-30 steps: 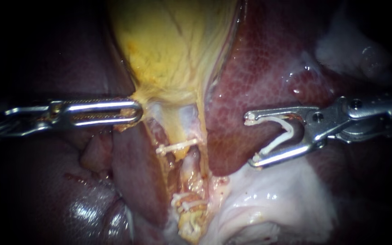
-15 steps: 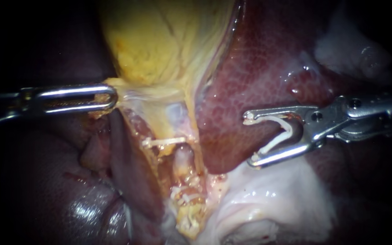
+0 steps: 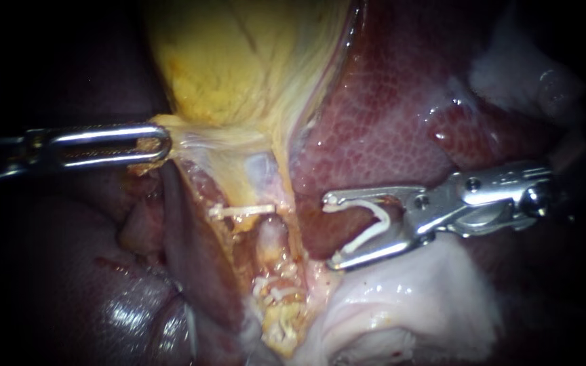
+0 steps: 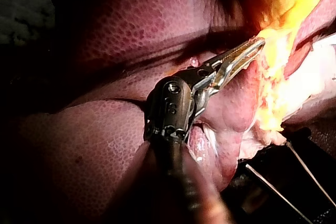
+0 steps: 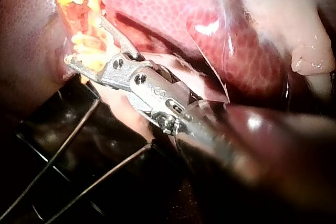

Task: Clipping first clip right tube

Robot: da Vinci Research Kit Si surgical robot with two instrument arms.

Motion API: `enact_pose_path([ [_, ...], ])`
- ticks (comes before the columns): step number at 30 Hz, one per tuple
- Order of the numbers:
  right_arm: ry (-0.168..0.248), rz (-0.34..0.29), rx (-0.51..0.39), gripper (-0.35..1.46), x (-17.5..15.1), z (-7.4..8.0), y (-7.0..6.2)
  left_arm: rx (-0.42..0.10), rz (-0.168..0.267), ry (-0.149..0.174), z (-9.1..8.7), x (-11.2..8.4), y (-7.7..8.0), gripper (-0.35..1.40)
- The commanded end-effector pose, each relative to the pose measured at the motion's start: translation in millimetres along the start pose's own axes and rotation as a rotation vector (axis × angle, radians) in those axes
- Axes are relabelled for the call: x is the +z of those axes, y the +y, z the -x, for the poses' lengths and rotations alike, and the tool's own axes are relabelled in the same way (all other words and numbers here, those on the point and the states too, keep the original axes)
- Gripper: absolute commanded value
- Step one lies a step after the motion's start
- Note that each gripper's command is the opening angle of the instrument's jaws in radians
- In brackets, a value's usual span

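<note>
Endoscope first. The left instrument (image 3: 161,144) comes in from the left with its jaws clamped on the yellow edge at the neck of the gallbladder (image 3: 239,68). The right instrument (image 3: 331,230) has its jaws spread wide, and a white clip (image 3: 373,227) sits between them touching both, so it's holding that. The clip isn't around anything; only the dark edge of the liver (image 3: 388,115) shows through the gap.

The pale tube (image 3: 272,237) sits in the middle trench, just left of the right jaws' tips and apart from them. It lies between a far clip (image 3: 242,211) and a messy bunch of near clips (image 3: 276,293). I honestly can't say whether this is the right tube, because its far end goes under yellow tissue. Both shafts fade into the dark at the edges.

Left wrist: the left instrument (image 4: 254,45) has its toothed jaws closed, tips buried in glaring yellow tissue. The glare is too strong to see how much they hold. The liver (image 4: 131,19) is on its left, and thin wires (image 4: 294,182) cross the dark area near right.

Right wrist: the right instrument (image 5: 84,40) has its jaws apart, pointing at the yellow stuff. I can't pick out the clip or the tube here. The liver (image 5: 173,3) and some white tissue (image 5: 294,14) lie far right, with more wires (image 5: 63,145) in the near dark.
</note>
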Motion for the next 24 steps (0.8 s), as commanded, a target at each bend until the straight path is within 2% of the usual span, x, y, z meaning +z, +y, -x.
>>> enact_pose_path([
  [1, -0.009, -0.005, 0.008, 0.6, 0.6, 0.7, 0.4, 0.0, 0.0, 0.0, -0.1, 0.0, 0.0, -0.35],
  [6, -0.021, -0.015, 0.035, 0.6, 2.3, 3.3, 2.3, 0.0, 0.001, 0.0, -0.1, 0.0, -0.2, -0.35],
  [10, -0.027, -0.015, 0.048, 0.6, 3.4, 4.3, 3.7, 0.0, 0.002, 0.0, -0.1, 0.0, -0.3, -0.35],
  [13, -0.028, -0.023, 0.063, 0.6, 4.2, 4.4, 4.3, 0.001, 0.002, -0.001, -0.1, 0.0, -0.3, -0.35],
  [17, -0.033, -0.045, 0.084, 0.6, 5.5, 4.3, 4.6, 0.001, 0.003, -0.001, -0.2, 0.1, -0.3, -0.35],
  [24, 0.016, -0.149, 0.15, 0.59, 6.6, 4.0, 4.3, 0.001, 0.003, -0.001, -0.2, 0.2, -0.4, -0.35],
])
